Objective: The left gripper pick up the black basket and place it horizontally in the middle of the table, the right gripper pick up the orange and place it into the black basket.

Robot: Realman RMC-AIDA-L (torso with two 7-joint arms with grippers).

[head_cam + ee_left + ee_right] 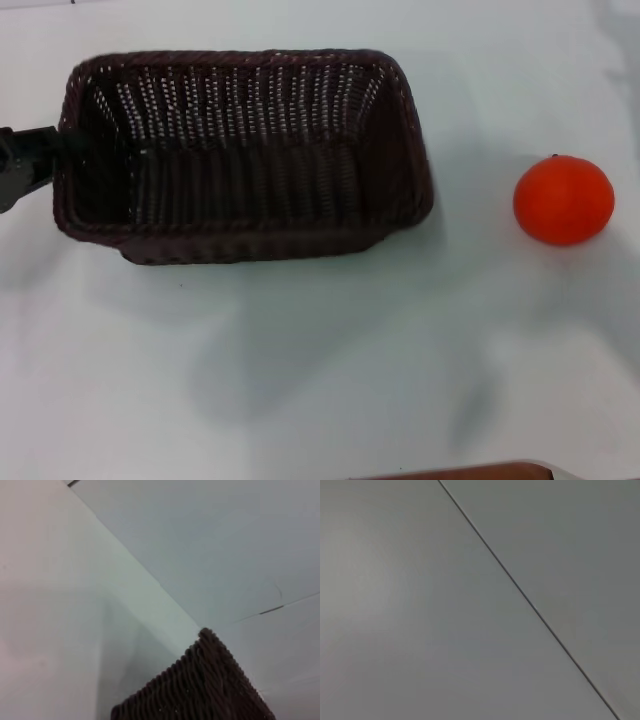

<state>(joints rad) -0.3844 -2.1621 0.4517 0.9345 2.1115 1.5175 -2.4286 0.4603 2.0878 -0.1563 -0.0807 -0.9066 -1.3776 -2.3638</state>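
The black basket (245,155) lies lengthwise across the middle-left of the white table (330,360), open side up, with a wide shadow below it. My left gripper (35,160) shows only as a dark finger piece at the left edge, gripping the basket's left rim. A corner of the basket's braided rim also shows in the left wrist view (205,685). The orange (563,199) sits on the table to the right of the basket, apart from it. My right gripper is out of view; its wrist view shows only a plain surface with a thin seam.
A brown edge (470,470) shows at the bottom of the head view. Bare tabletop lies between the basket and the orange and in front of both.
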